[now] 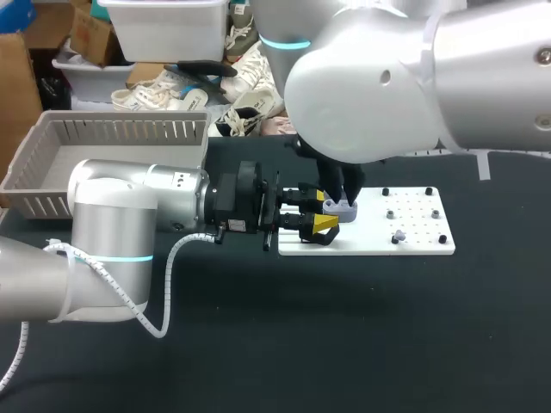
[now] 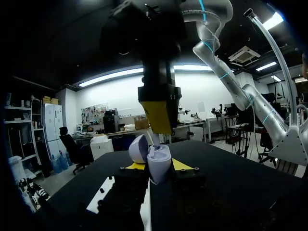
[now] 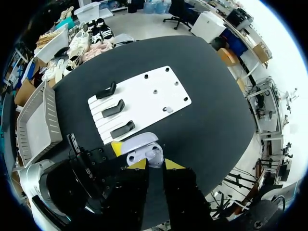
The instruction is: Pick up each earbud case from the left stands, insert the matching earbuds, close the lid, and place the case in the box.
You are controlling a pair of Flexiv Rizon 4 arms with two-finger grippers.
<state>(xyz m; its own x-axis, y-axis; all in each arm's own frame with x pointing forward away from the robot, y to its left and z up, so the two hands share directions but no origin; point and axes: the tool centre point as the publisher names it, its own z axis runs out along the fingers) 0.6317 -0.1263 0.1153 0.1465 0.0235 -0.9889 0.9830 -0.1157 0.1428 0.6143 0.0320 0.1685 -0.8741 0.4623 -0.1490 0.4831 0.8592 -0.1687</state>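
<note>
My left gripper point(image 1: 324, 211) is shut on the base of an open lavender earbud case point(image 2: 158, 163), which it holds over the left end of the white plate point(image 1: 413, 245). The case's lid point(image 2: 138, 148) is tipped back. My right gripper point(image 2: 156, 126) comes straight down from above the case, its yellow tips close together on a small white earbud point(image 2: 156, 139) at the case's opening. In the right wrist view the case point(image 3: 144, 149) sits just ahead of the right gripper point(image 3: 155, 164). One more earbud point(image 3: 167, 109) lies on the plate.
Three black stands point(image 3: 113, 109) stand in a row on the plate's near end, all without cases. Small black pegs dot the plate's other end. A grey slatted basket point(image 1: 52, 163) sits at the table's far left. Dark tabletop surrounds the plate.
</note>
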